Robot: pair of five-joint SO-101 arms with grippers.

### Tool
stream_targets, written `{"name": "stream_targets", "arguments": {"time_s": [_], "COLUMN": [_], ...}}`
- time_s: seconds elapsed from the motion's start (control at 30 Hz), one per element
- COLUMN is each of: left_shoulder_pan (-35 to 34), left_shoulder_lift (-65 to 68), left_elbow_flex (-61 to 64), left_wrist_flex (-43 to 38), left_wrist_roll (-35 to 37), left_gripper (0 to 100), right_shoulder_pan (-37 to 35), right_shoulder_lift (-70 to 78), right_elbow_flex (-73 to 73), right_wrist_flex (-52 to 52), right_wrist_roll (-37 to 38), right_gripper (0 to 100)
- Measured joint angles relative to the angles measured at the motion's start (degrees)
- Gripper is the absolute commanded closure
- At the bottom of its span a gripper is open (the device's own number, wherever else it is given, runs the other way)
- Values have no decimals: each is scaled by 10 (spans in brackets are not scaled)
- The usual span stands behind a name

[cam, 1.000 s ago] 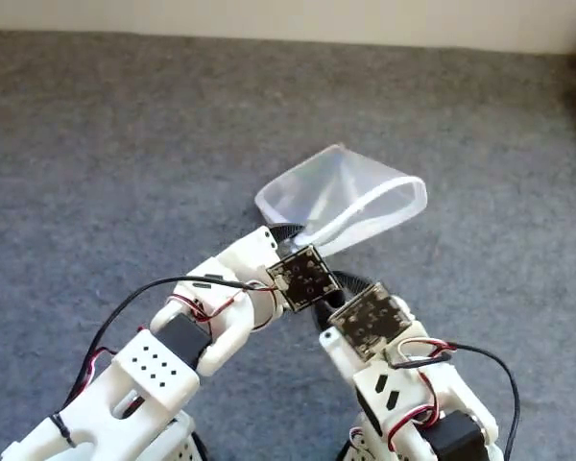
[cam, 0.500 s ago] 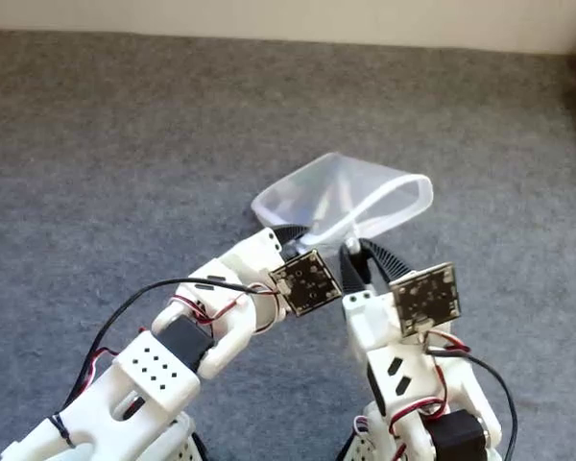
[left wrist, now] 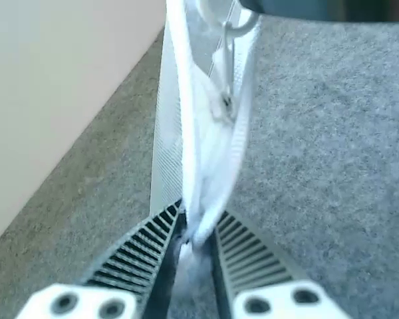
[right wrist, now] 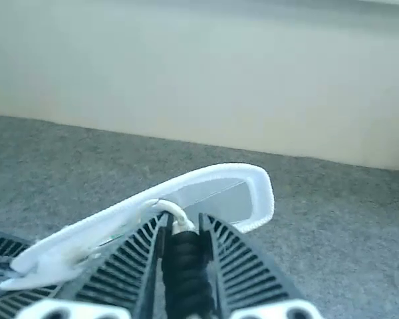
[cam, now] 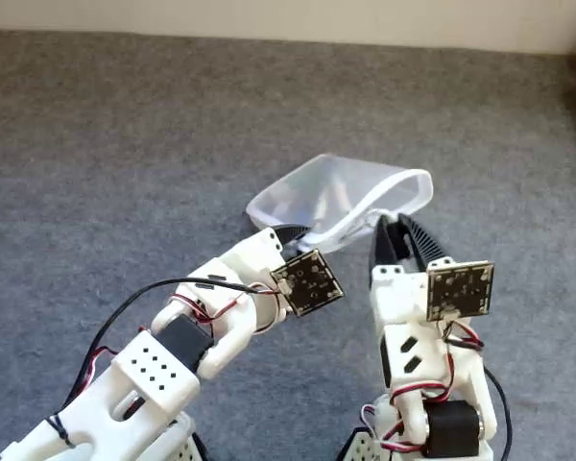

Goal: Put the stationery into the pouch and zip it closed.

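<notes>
While the clear pouch (cam: pixel 338 195) sits mid-table over the grey mat (cam: pixel 125 144), we see the left gripper (left wrist: pixel 194 242) pinching its zipper edge and the right gripper (right wrist: pixel 183 232) clamped on the black pull (right wrist: pixel 183 266).

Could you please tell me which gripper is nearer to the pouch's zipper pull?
Right. The right gripper is shut on the zipper pull itself. The left gripper clamps the zipper end of the pouch, apart from the pull, farther along the track.
</notes>
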Motion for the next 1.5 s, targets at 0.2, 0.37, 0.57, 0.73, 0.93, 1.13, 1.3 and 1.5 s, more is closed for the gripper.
{"name": "stream_targets", "arguments": {"time_s": [0.2, 0.37, 0.57, 0.73, 0.93, 1.13, 1.3, 1.5], "left_shoulder_pan": [1, 1, -1, -1, 6, 49, 55, 59], "left_shoulder_lift": [0, -5, -65, -120, -138, -139, -142, -142], "left_elbow_flex": [-2, -1, 1, 2, 2, 2, 2, 2], "left_wrist_flex": [0, 0, 32, 62, 62, 62, 62, 62], "left_wrist_roll": [0, 0, 25, 90, 94, 94, 94, 94], "left_gripper": [994, 948, 802, 801, 801, 803, 908, 992], "right_shoulder_pan": [19, 15, -11, -25, -57, -69, -77, -75], "right_shoulder_lift": [0, 0, 0, 0, -1, -1, -4, -6], "right_elbow_flex": [4, 4, 4, 4, 4, 4, 4, 4], "right_wrist_flex": [-22, -24, -24, -24, -4, -3, 7, 6], "right_wrist_roll": [0, 0, 0, 0, 16, 21, 21, 21], "right_gripper": [994, 994, 994, 994, 994, 994, 994, 994]}}
